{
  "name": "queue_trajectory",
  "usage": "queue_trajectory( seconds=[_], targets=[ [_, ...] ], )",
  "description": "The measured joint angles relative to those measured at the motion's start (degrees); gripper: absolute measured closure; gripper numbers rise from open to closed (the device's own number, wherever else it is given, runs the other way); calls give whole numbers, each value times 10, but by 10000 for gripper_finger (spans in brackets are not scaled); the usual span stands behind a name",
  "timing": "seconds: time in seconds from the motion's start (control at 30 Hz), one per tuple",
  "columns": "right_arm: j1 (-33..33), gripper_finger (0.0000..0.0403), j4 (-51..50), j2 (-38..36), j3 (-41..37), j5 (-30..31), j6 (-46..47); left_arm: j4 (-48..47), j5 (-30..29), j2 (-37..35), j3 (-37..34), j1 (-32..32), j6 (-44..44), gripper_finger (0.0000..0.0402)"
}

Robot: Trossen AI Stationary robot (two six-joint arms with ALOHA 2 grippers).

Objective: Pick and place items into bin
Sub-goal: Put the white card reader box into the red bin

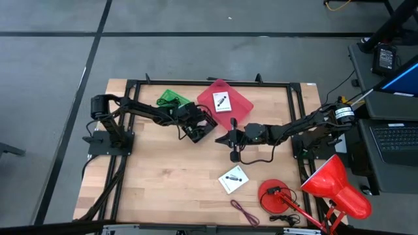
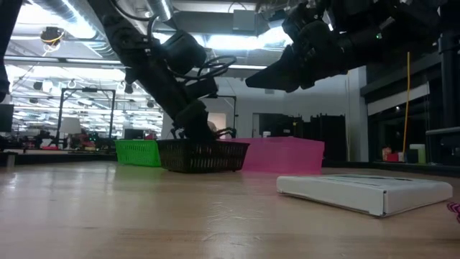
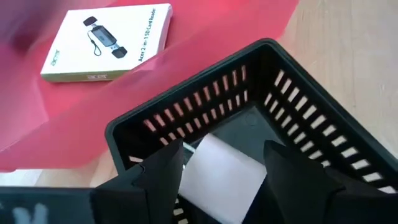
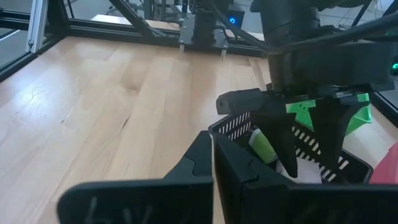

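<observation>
Left end effector hangs over the black basket, fingers spread apart, a white item lying loose inside beneath them. Right end effector hovers mid-counter, fingers pressed together, empty. One white card sits on the pink tray, another on the counter near the maroon cord.

I count three containers on my table: one black basket, one green basket and one pink tray. Two white card-reader boxes show, one on the tray and one on the wood. One white item lies in the black basket, perhaps with a green one. One maroon cord, one red lamp.
</observation>
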Motion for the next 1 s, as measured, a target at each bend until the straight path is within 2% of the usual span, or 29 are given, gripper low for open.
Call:
queue_trajectory(
  seconds=[0.23,0.5,0.63,0.83,1.0],
  targets=[
    [0,402,-1,0,0,0,0,-10,0,-36,18,-20,28,198],
    [0,402,-7,0,0,0,3,-52,0,-150,12,-62,40,233],
    [11,402,-52,-6,0,-8,35,-94,1,-200,-6,-90,40,253],
    [28,402,-122,-23,18,-11,34,-46,0,-263,-78,-137,20,290],
    [34,402,-158,-25,39,-11,44,45,0,-274,-127,-170,2,325]
  ],
)
